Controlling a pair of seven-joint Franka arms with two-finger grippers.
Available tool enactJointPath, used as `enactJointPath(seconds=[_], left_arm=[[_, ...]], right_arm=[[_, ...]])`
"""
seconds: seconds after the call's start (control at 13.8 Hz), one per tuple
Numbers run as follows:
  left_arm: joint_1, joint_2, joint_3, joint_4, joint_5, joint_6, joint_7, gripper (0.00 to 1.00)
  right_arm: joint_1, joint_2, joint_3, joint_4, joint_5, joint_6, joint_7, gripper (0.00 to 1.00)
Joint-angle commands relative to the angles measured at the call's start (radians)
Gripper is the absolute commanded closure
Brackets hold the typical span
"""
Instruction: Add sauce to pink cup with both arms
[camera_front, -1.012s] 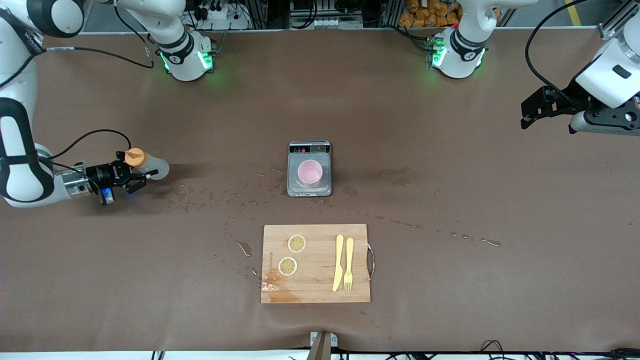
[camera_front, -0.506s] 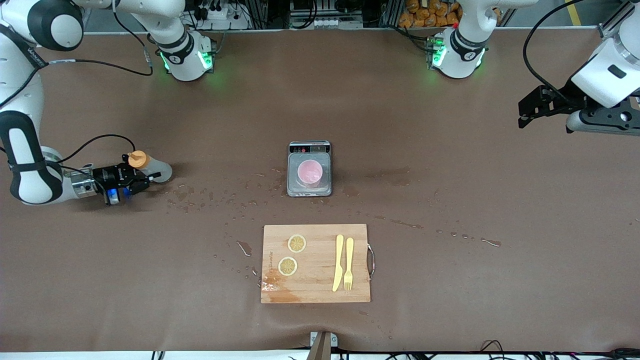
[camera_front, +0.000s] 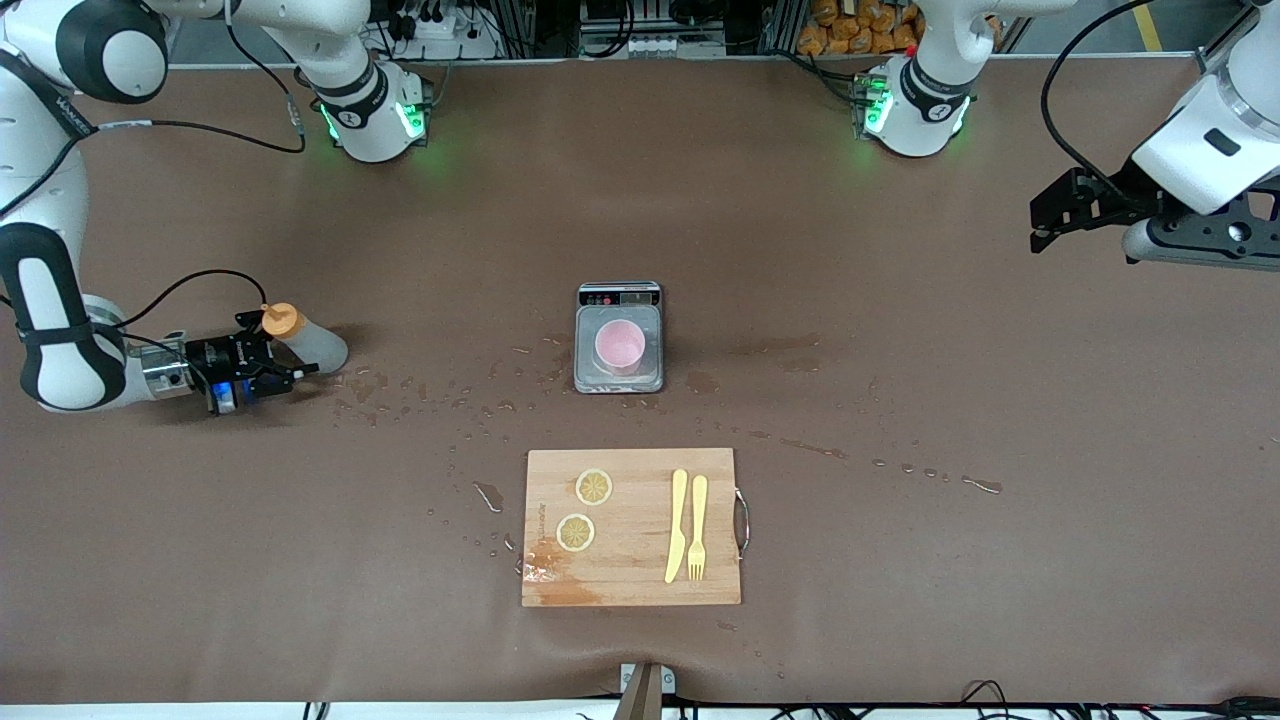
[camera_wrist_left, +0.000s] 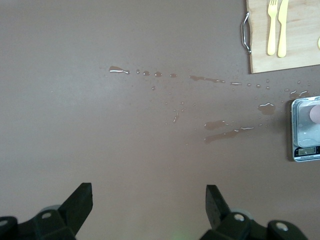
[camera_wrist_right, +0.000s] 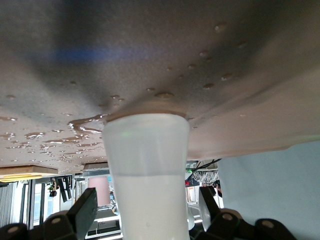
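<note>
The sauce bottle (camera_front: 308, 343), translucent grey with an orange cap (camera_front: 281, 320), stands on the table toward the right arm's end. My right gripper (camera_front: 283, 354) is low at the bottle, its fingers open on either side of the body with a gap at each. In the right wrist view the bottle (camera_wrist_right: 147, 170) fills the middle between the fingers (camera_wrist_right: 86, 207). The pink cup (camera_front: 620, 345) stands on a small scale (camera_front: 619, 379) at mid-table; it also shows in the right wrist view (camera_wrist_right: 101, 190). My left gripper (camera_front: 1050, 212) is open and empty in the air over the left arm's end of the table (camera_wrist_left: 149, 199).
A wooden cutting board (camera_front: 630, 570) lies nearer the front camera than the scale, with two lemon slices (camera_front: 593, 487), a yellow knife (camera_front: 677, 525) and a fork (camera_front: 697, 527). Water drops and wet streaks (camera_front: 430, 390) spread between the bottle and the scale.
My right gripper has come down with the bottle, which now stands on the table, and its fingers stand apart from it. My left gripper has hardly moved.
</note>
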Motion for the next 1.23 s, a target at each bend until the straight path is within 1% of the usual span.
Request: enactJointPath(seconds=[0.0,0.14,0.29,0.36,0.43,0.58,0.65,0.8,0.94,1.01,1.08,1.16], left_arm=[[-0.002,-0.019,-0.004,-0.008,0.009,-0.028,-0.004,0.00],[-0.001,-0.025,-0.003,-0.006,0.009,-0.054,-0.005,0.00],[-0.001,-0.026,-0.006,-0.006,0.009,-0.056,-0.005,0.00],[-0.004,-0.026,-0.008,-0.006,0.009,-0.054,-0.011,0.00],[-0.004,-0.025,-0.024,-0.006,0.008,-0.054,-0.016,0.00],[-0.004,-0.022,-0.057,-0.006,0.009,-0.051,-0.042,0.00],[-0.004,-0.022,-0.072,-0.006,0.014,-0.051,-0.062,0.00],[0.010,-0.022,-0.072,-0.006,0.008,-0.053,-0.073,0.00],[0.011,-0.022,-0.061,-0.006,0.008,-0.053,-0.071,0.00],[0.017,-0.022,-0.061,-0.008,0.006,-0.054,-0.073,0.00],[0.048,-0.022,-0.063,-0.009,-0.003,-0.056,-0.071,0.00],[0.069,-0.023,-0.063,-0.009,-0.038,-0.056,-0.071,0.00]], right_arm=[[-0.021,0.019,0.010,0.087,-0.069,-0.010,0.002,0.00],[-0.024,0.018,0.010,0.168,-0.160,-0.016,0.003,0.00],[-0.036,0.010,0.010,0.230,-0.208,-0.024,0.000,0.00],[-0.039,0.006,0.010,0.256,-0.224,-0.047,-0.001,0.00],[-0.039,0.006,0.011,0.300,-0.255,-0.093,-0.003,0.00],[-0.028,0.006,0.016,0.418,-0.323,-0.171,-0.006,0.00],[-0.021,0.004,0.020,0.455,-0.347,-0.193,-0.009,0.00],[0.020,-0.010,0.019,0.511,-0.401,-0.222,-0.012,0.00],[0.076,-0.043,0.017,0.558,-0.441,-0.265,-0.012,0.00],[0.093,-0.065,0.019,0.570,-0.441,-0.279,-0.012,0.00],[0.103,-0.101,0.031,0.574,-0.439,-0.282,-0.026,0.00],[0.111,-0.135,0.048,0.574,-0.441,-0.282,-0.072,0.00]])
